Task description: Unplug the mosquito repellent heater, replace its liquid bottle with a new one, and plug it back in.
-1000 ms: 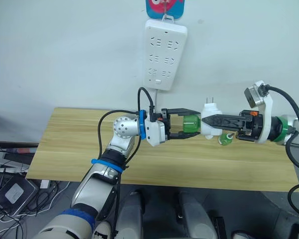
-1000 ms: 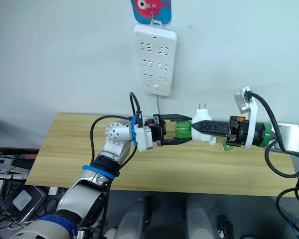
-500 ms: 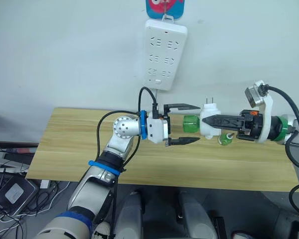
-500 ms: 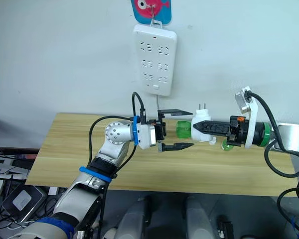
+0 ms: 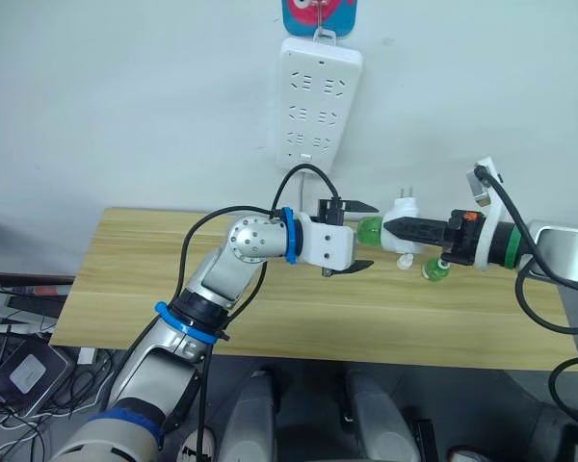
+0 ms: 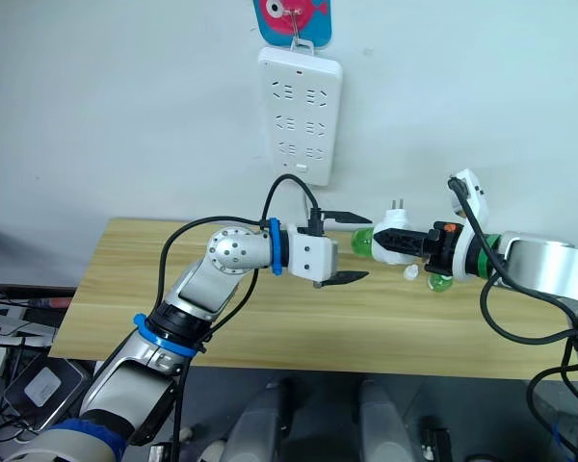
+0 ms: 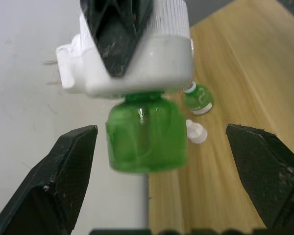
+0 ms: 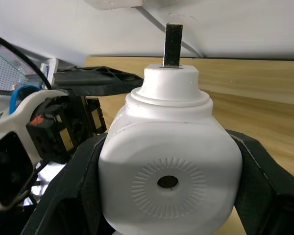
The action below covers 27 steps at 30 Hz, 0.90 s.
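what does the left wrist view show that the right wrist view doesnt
Left wrist view: the green bottle screwed into the heater's underside, hanging free between the open left gripper fingers, plus a second small green bottle and a white cap lying on the wooden table.

Right wrist view: the heater's round vent hole and its plug prong.

Both: the white mosquito repellent heater, clamped in the right gripper, and the table.
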Each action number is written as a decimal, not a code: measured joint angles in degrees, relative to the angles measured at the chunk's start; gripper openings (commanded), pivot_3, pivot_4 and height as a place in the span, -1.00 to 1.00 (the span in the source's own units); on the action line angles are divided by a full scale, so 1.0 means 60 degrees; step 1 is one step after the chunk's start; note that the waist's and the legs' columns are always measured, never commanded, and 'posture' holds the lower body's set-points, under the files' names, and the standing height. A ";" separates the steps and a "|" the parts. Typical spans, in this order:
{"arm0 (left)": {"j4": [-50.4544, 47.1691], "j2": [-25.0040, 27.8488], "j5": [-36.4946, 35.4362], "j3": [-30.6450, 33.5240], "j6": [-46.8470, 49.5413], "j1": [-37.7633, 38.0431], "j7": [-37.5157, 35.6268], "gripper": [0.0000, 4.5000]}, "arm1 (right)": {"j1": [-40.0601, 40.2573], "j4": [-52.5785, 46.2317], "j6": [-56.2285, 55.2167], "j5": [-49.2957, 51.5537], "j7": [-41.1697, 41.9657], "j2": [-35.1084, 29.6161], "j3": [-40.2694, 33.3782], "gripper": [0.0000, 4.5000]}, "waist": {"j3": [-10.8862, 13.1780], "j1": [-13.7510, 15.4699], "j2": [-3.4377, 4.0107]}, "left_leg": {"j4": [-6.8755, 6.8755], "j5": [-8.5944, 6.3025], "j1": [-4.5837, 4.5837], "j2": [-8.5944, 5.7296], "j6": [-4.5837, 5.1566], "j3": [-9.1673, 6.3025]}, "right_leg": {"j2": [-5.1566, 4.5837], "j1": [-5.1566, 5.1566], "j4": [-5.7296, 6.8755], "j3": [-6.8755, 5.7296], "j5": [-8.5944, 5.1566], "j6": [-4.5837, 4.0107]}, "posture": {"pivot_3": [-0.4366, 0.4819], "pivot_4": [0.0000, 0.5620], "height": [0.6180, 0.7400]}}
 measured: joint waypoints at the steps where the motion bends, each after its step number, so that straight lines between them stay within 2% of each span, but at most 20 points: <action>1: -0.0076 -0.0051 0.0134 -0.0016 0.0070 0.0003 0.0142 1.00 | 0.0001 -0.0068 -0.0004 0.0000 -0.0056 0.0034 0.0011 0.33 | 0.0000 0.0000 0.0000 | 0.0000 0.0000 0.0000 0.0000 0.0000 0.0002 | 0.0000 0.0000 0.0000 0.0002 0.0000 0.0000 | -0.05 0.03 1.00; 7: -0.0216 -0.0217 0.0474 -0.0020 0.0620 0.0024 0.0594 1.00 | 0.0001 -0.0118 -0.0016 0.0001 -0.0280 0.0101 0.0014 0.33 | 0.0000 -0.0001 0.0000 | 0.0000 0.0000 0.0001 0.0000 0.0000 0.0002 | -0.0001 0.0000 0.0001 0.0001 0.0000 0.0000 | -0.05 0.03 1.00; 10: -0.0261 -0.0223 0.0615 -0.0053 0.0894 0.0024 0.0572 0.72 | -0.0015 -0.0118 -0.0055 0.0000 -0.0411 0.0254 0.0022 0.33 | 0.0000 -0.0002 0.0000 | 0.0000 0.0000 0.0001 0.0000 0.0000 0.0004 | 0.0000 0.0000 0.0001 0.0003 0.0000 0.0000 | -0.05 0.04 1.00; 15: -0.0679 -0.0283 0.0658 -0.0272 0.1449 0.0177 0.0536 0.03 | -0.0076 -0.0200 -0.0148 0.0001 -0.0538 0.0396 0.0100 0.33 | 0.0000 0.0001 0.0000 | 0.0000 0.0000 0.0000 0.0000 0.0000 0.0002 | -0.0002 0.0000 0.0001 0.0003 0.0000 0.0000 | -0.05 0.04 1.00; 22: -0.0859 -0.0247 0.0658 -0.0280 0.1666 0.0275 0.0576 0.00 | -0.0076 -0.0226 -0.0158 -0.0016 -0.0614 0.0532 0.0134 0.33 | 0.0000 0.0000 0.0000 | 0.0001 0.0000 0.0001 0.0001 0.0001 0.0004 | -0.0002 0.0000 0.0002 0.0003 0.0000 0.0000 | -0.05 0.05 1.00; 26: -0.0776 -0.0235 0.0664 -0.0243 0.1592 0.0189 0.0659 0.00 | -0.0253 -0.0225 -0.0161 -0.0045 -0.0489 0.0578 0.0132 0.95 | 0.0000 0.0000 0.0000 | 0.0000 0.0000 0.0001 0.0001 0.0000 0.0003 | -0.0001 0.0000 0.0002 0.0002 0.0000 0.0000 | -0.05 0.03 1.00; 27: -0.0743 -0.0233 0.0667 -0.0246 0.1560 0.0158 0.0673 0.00 | -0.0289 -0.0228 -0.0161 -0.0044 -0.0399 0.0583 0.0132 0.98 | 0.0000 0.0002 0.0000 | 0.0001 0.0000 0.0001 0.0001 0.0001 0.0002 | -0.0001 0.0000 0.0003 0.0000 0.0000 0.0000 | -0.05 0.03 1.00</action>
